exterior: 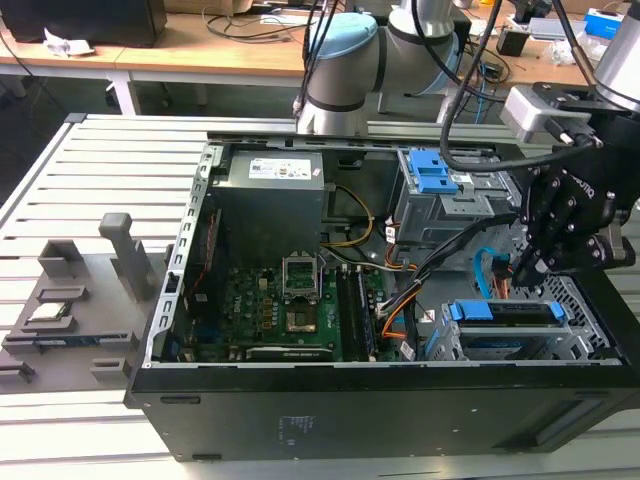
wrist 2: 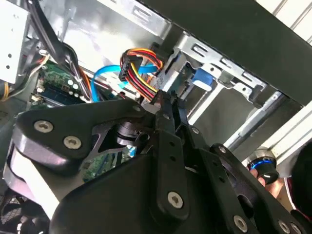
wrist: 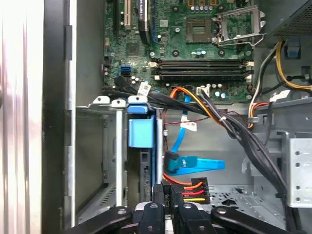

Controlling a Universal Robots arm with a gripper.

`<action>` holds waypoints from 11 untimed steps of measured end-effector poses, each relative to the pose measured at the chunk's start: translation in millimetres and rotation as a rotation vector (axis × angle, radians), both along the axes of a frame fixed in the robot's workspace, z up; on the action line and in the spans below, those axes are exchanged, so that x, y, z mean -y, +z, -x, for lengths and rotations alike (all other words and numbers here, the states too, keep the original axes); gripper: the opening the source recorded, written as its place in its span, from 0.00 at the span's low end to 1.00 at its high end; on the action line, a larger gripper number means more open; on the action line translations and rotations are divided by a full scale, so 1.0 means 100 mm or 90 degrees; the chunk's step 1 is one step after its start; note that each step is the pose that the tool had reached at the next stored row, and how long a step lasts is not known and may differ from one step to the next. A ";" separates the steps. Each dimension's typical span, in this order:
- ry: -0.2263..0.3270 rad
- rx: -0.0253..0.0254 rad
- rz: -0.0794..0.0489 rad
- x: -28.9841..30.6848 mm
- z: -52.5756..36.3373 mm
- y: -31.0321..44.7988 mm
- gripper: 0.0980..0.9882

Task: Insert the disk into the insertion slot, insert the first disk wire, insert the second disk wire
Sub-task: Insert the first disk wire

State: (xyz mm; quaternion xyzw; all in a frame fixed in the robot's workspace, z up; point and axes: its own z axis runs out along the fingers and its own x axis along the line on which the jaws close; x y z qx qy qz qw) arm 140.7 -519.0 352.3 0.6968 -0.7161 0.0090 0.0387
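The disk [wrist: 141, 132], in its blue carrier, sits inside the silver insertion slot [wrist: 116, 146]; the exterior view shows the disk [exterior: 500, 311] in the slot [exterior: 572, 330] at the case's front right corner. My gripper [wrist: 168, 194] is at the disk's rear end, shut on the black plug of a wire bundle [wrist: 192, 187] with red, orange, yellow and black strands. In the second wrist view my gripper [wrist 2: 168, 105] pinches that plug with the bundle [wrist 2: 141, 73] arching away. A blue flat wire [wrist: 197, 164] ends in a black plug against the disk's edge; whether it is seated is unclear.
The taller grey cage with blue latch [exterior: 440, 185] stands behind the slot. Thick black cables [wrist: 243, 131] cross the case beside my gripper. The motherboard [exterior: 290, 300] and power supply [exterior: 272, 195] take up the exterior view's left half. A grey fixture tray [exterior: 75, 300] lies outside the case.
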 end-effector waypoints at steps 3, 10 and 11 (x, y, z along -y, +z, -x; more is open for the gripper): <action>0.000 0.0000 0.000 0.065 -0.023 -0.073 0.08; 0.000 0.0000 0.000 0.083 -0.053 -0.123 0.08; 0.000 0.0000 0.000 0.090 -0.053 -0.123 0.08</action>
